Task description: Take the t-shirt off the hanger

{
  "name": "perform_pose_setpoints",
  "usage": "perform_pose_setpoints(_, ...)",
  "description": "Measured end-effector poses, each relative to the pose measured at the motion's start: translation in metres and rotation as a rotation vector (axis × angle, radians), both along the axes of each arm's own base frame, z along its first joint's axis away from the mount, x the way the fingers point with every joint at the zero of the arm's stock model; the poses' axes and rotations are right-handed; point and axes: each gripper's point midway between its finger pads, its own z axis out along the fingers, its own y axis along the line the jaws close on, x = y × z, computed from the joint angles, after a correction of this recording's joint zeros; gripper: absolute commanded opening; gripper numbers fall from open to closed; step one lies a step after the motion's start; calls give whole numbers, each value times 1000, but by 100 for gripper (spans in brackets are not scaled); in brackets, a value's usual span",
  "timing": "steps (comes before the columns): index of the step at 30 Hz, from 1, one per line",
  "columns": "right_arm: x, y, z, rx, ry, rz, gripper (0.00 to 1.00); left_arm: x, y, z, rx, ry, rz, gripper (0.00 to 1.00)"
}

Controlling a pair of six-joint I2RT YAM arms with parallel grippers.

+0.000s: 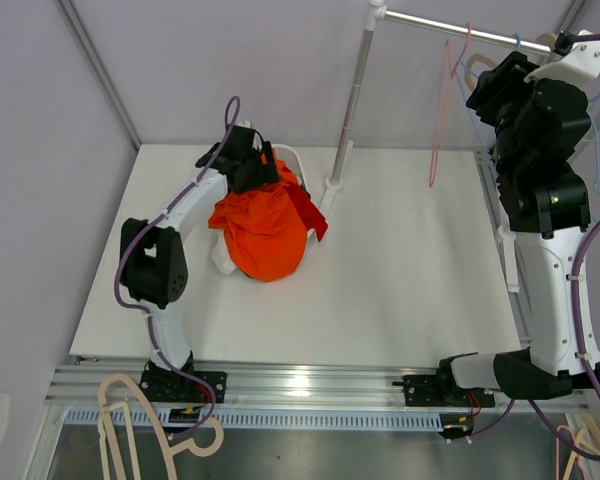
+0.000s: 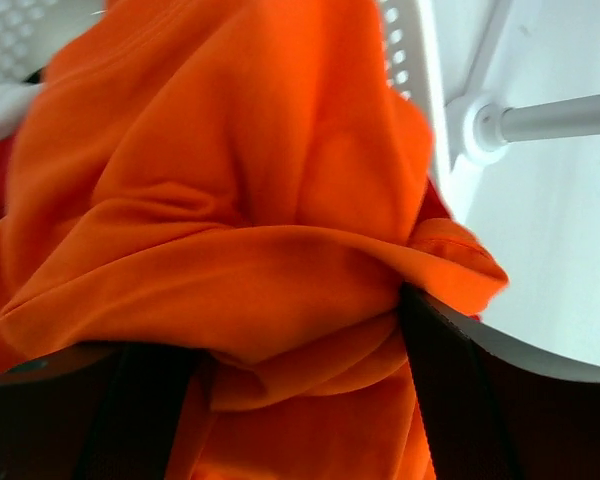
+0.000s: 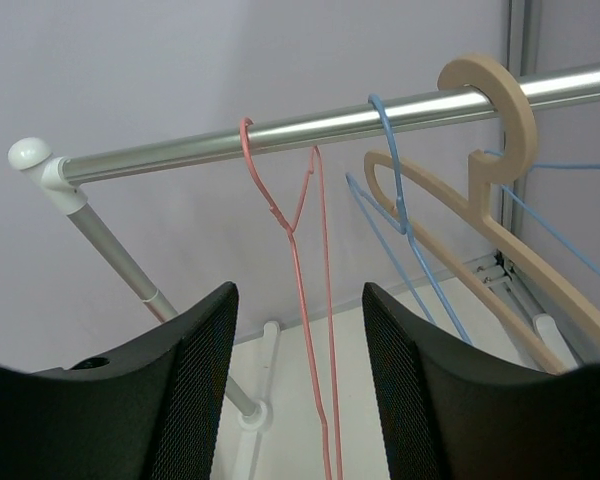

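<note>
The left gripper (image 1: 252, 170) is letting go of a bunched fold of the orange t-shirt (image 1: 265, 235), which lies draped over a white basket (image 1: 298, 158) at 10 o'clock on the table (image 1: 410, 280). The right gripper (image 3: 300, 380), fingers wide apart, hangs at 2 o'clock facing the pink hanger (image 3: 294, 235) on the rail (image 3: 180, 150).

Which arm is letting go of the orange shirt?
Left. The left gripper is opening around the orange t-shirt at the white basket. The right gripper hangs open up by the empty hangers on the rail, far from it.
</note>
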Motion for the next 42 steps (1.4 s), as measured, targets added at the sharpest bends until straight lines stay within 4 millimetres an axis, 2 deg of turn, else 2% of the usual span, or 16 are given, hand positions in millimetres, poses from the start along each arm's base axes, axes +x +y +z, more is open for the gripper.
perform_pose_setpoints(5,0,1,-1,2,1,6,58,-21,17,20,53,18,21,84)
perform_pose_setpoints(9,2,3,-2,2,5,13,58,-32,25,47,62,-19,21,83)
perform_pose_setpoints(13,4,7,-4,3,9,23,58,-43,23,89,50,-119,0,85)
perform_pose_setpoints(18,6,16,-8,0,21,46,60,-74,7,153,22,-274,-66,96)
perform_pose_setpoints(19,6,19,-10,-2,26,52,66,-82,3,164,8,-301,-77,99)
perform_pose_setpoints(21,6,25,-14,-12,37,72,76,-101,-2,181,-23,-360,-100,99)
perform_pose_setpoints(22,5,30,-19,-21,49,92,85,-115,-2,184,-30,-370,-107,99)
perform_pose_setpoints(25,-1,46,-41,-41,96,157,99,-154,0,185,-30,-406,-125,99)
perform_pose_setpoints(29,-20,61,-79,-70,181,235,99,-196,9,186,-41,-448,-145,99)
perform_pose_setpoints(35,-69,68,-117,-37,188,346,99,-235,38,208,-78,-545,-121,99)
perform_pose_setpoints(38,-81,73,-127,-6,193,392,99,-248,43,199,-91,-553,-132,99)
perform_pose_setpoints(40,-82,81,-128,10,192,427,100,-254,44,181,-88,-522,-144,99)
perform_pose_setpoints(42,-82,91,-141,19,212,468,99,-257,44,161,-77,-483,-154,99)
